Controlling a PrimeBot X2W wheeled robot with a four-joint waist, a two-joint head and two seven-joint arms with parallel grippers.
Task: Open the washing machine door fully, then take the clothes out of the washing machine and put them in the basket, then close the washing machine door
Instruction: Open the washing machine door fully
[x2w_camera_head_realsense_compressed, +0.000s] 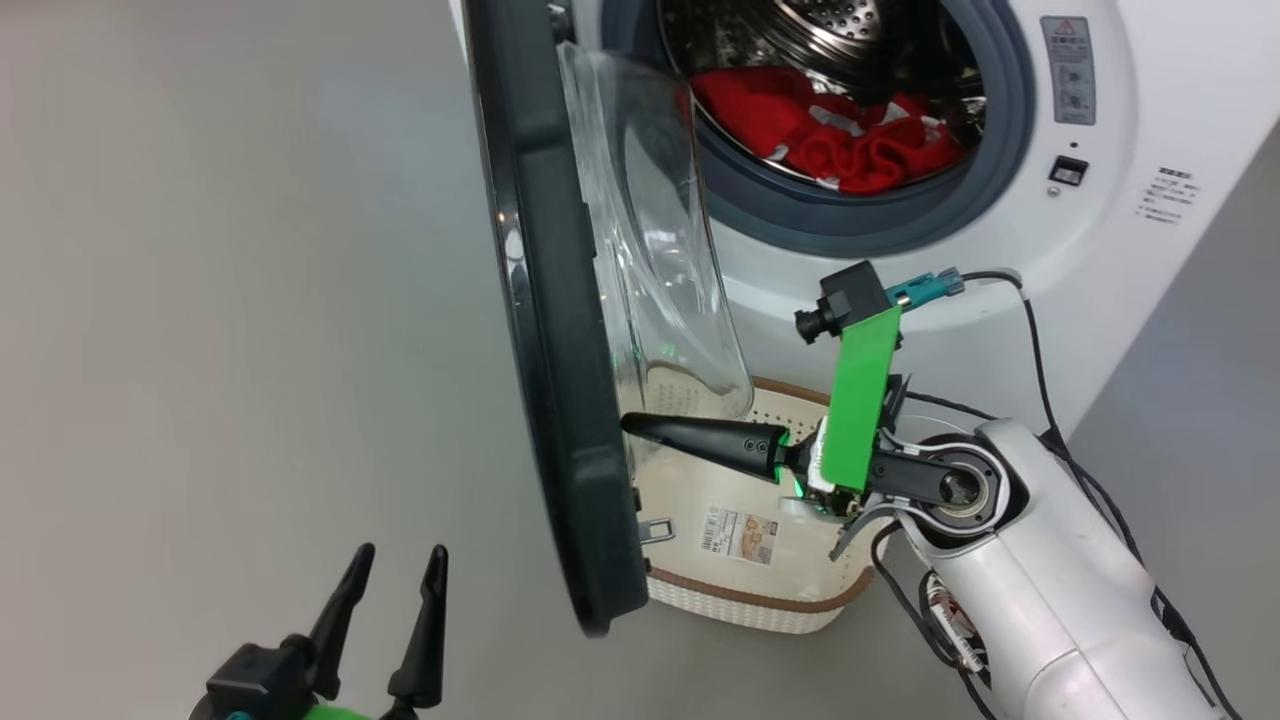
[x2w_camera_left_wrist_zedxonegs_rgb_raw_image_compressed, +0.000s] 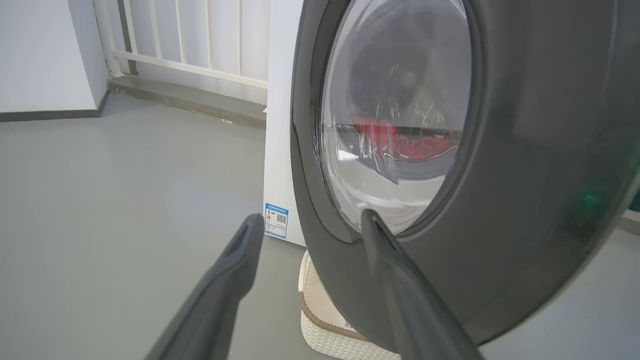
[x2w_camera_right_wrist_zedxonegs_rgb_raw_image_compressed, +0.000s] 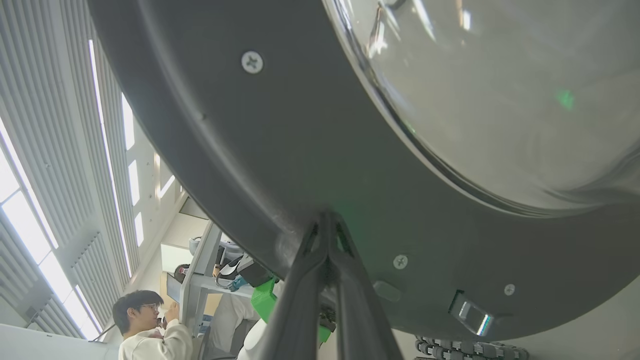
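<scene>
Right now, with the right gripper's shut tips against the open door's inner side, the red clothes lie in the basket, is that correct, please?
Not quite: the clothes lie in the washing machine drum, not the basket, as the head view shows. The rest is right.

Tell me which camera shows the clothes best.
The head view: the clothes lie in plain sight in the open drum, red with white patches. The left wrist view gives a dim red smear through the glass of the washing machine door. The right wrist view faces that door's inner side.
</scene>
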